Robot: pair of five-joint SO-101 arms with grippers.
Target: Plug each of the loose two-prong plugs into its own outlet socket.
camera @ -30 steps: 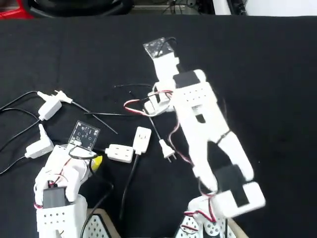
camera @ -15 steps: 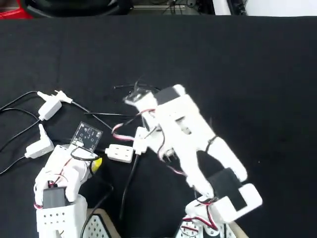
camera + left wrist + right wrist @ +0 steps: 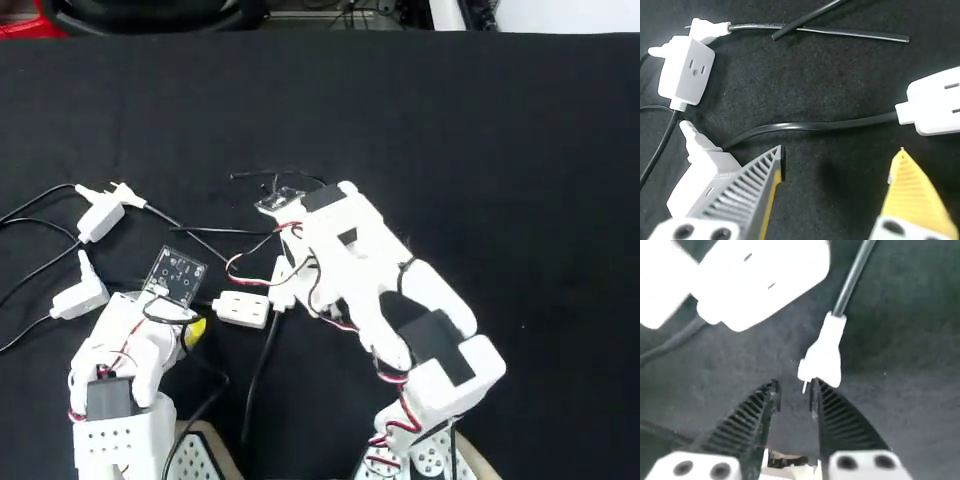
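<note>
Low at mid-table, right gripper [image 3: 790, 387] narrowly parted, one fingertip touching a loose two-prong plug [image 3: 822, 357], just beside a white outlet socket [image 3: 760, 275]. Left gripper [image 3: 835, 155] spread wide, a cabled socket [image 3: 686, 70] beyond its tips. Toward the far edge, bare black cloth [image 3: 520, 130].

Black cloth [image 3: 520, 150] over table; red object [image 3: 20, 15] far-left edge; white surface [image 3: 570, 12] far-right.

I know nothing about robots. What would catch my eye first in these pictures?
The big white right arm is bent over the middle of the black table, its fingers slightly apart right at a small white plug. Near the left gripper, wide open, white outlet sockets and black cords lie scattered.
</note>
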